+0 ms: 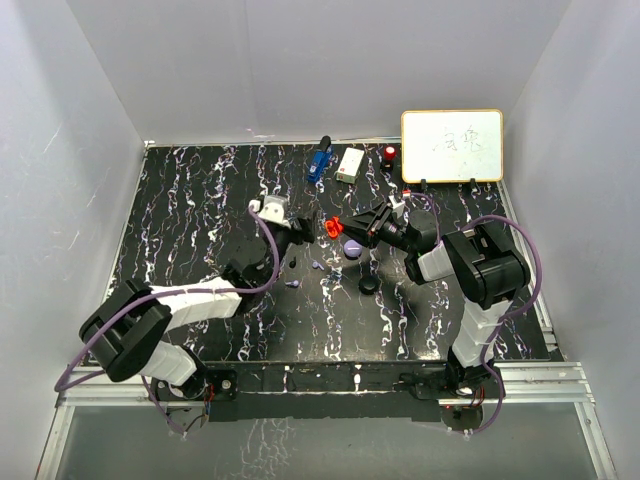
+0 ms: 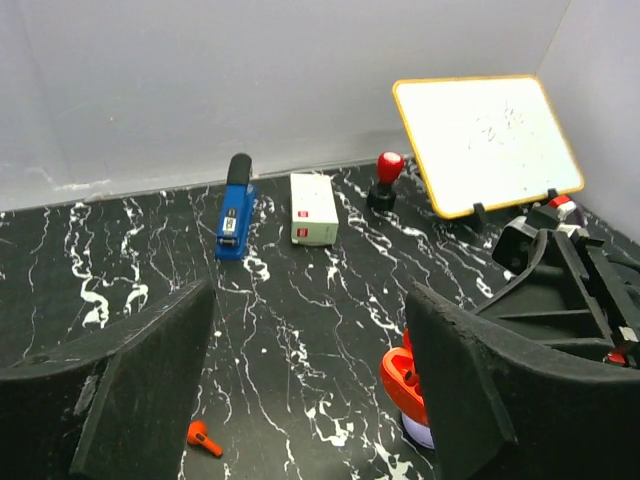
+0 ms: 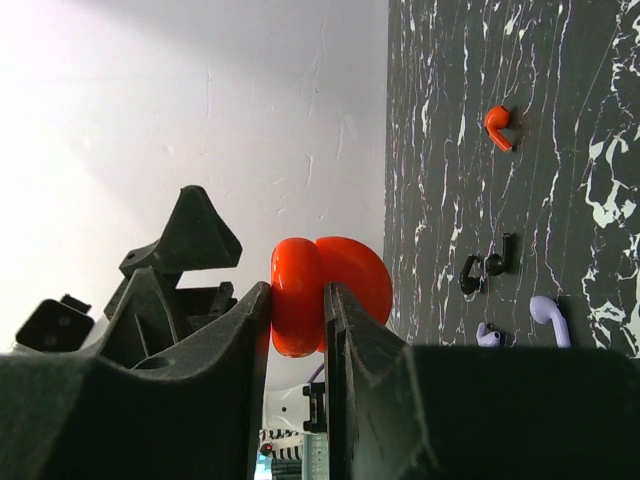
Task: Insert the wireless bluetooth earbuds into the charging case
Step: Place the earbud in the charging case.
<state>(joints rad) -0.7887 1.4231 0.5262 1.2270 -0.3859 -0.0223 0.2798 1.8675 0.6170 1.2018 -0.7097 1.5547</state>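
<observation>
The red earbud (image 2: 203,438) lies on the table (image 2: 150,250) under the left gripper (image 2: 308,292), near its left finger, with the stem slanting toward the right finger. This gripper is wide open and holds nothing. Just beyond its right finger, the right gripper (image 3: 298,292) pinches the open red charging case (image 3: 345,275)

Red earbud (image 2: 203,438) beside parted left pincer (image 2: 308,320)

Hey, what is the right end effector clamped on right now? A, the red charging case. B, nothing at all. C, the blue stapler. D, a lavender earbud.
A: in the right wrist view the right end effector is closed against both sides of the red charging case.
</observation>
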